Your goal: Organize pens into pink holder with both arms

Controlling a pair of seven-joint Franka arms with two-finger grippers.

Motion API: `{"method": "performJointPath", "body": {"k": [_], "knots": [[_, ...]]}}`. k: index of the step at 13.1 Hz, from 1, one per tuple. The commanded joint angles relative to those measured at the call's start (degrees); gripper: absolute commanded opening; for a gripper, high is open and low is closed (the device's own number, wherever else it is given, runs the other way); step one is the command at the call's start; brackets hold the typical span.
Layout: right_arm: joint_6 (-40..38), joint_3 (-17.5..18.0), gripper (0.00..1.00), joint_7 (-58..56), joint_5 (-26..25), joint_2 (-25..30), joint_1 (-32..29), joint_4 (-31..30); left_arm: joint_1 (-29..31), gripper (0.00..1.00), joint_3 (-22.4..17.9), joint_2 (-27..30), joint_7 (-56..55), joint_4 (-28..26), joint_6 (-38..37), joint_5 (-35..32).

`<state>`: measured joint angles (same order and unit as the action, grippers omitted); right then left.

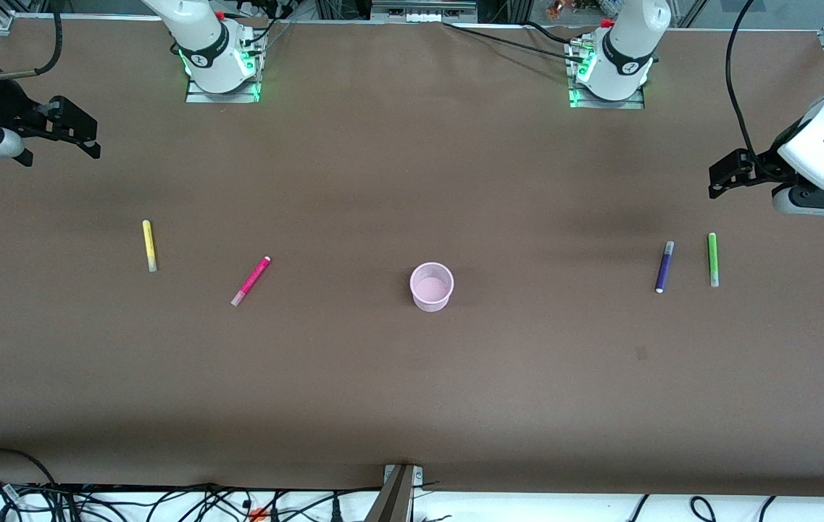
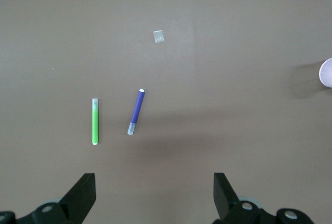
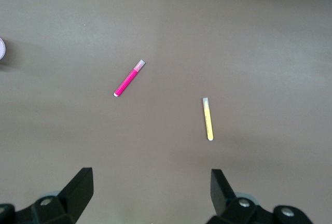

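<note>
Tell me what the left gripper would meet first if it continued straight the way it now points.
Probably the bare table: the left gripper, open, aims beside the purple pen, on the holder's side, though depth is unclear.

**One high camera, two wrist cameras**

The front view looks down from high across the table [image 1: 412,406], facing both bases. Each wrist view looks down from well above: the left shares the purple pen [image 1: 664,267] [image 2: 136,112], the right the yellow pen [image 1: 149,246] [image 3: 207,119].

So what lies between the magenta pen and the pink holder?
Nothing: in the front view, the stretch of brown table between the magenta pen and the pink holder is bare.
</note>
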<state>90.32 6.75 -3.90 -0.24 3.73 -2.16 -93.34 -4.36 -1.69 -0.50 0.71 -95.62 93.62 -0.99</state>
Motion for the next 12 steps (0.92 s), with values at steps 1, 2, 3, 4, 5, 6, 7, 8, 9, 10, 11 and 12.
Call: {"method": "performJointPath", "body": {"k": [1,2,3,4,5,6,7,8,9,10,11,12], "knots": [[-1.2,0.5,1.00,0.5,0.1,0.6,-0.7,0.3,-0.1,1.00,-0.1,-0.8,-0.3,2.0,-1.4,0.9],[-1.1,0.5,1.00,0.5,0.1,0.5,-0.7,0.4,-0.2,1.00,-0.1,-0.8,-0.3,2.0,-1.4,0.9],[-1.1,0.5,1.00,0.5,0.0,0.5,-0.7,0.4,-0.2,1.00,-0.1,-0.8,-0.3,2.0,-1.4,0.9],[-1.1,0.5,1.00,0.5,0.0,0.5,-0.7,0.4,-0.2,1.00,-0.1,-0.8,-0.3,2.0,-1.4,0.9],[-1.1,0.5,1.00,0.6,0.1,0.5,-0.7,0.3,-0.2,1.00,-0.1,-0.8,-0.2,2.0,-1.4,0.9],[-1.2,0.5,1.00,0.6,0.2,0.5,-0.7,0.3,-0.2,1.00,-0.1,-0.8,-0.2,2.0,-1.4,0.9],[-1.1,0.5,1.00,0.6,0.3,0.1,-0.7,0.9,-0.2,1.00,-0.1,-0.9,-0.2,2.0,-1.4,0.9],[-1.1,0.6,1.00,0.6,0.3,0.2,-0.7,1.0,-0.2,1.00,-0.1,-0.9,-0.2,2.0,-1.4,0.9],[-1.1,0.7,1.00,0.6,0.3,0.3,-0.7,0.9,-0.2,1.00,-0.1,-0.9,-0.2,1.9,-1.6,0.9],[-0.9,0.7,1.00,0.6,0.3,0.2,-0.7,1.0,-0.2,1.00,-0.1,-0.9,-0.3,1.9,-2.3,0.9],[-1.0,0.7,1.00,0.6,0.4,0.2,-0.7,0.9,-0.2,1.00,-0.1,-1.2,-0.4,1.9,-3.2,0.5],[-1.1,0.6,1.00,0.5,0.4,0.2,-0.7,0.8,-0.2,1.00,-0.1,-2.4,-0.3,1.9,-4.1,0.5]]}}
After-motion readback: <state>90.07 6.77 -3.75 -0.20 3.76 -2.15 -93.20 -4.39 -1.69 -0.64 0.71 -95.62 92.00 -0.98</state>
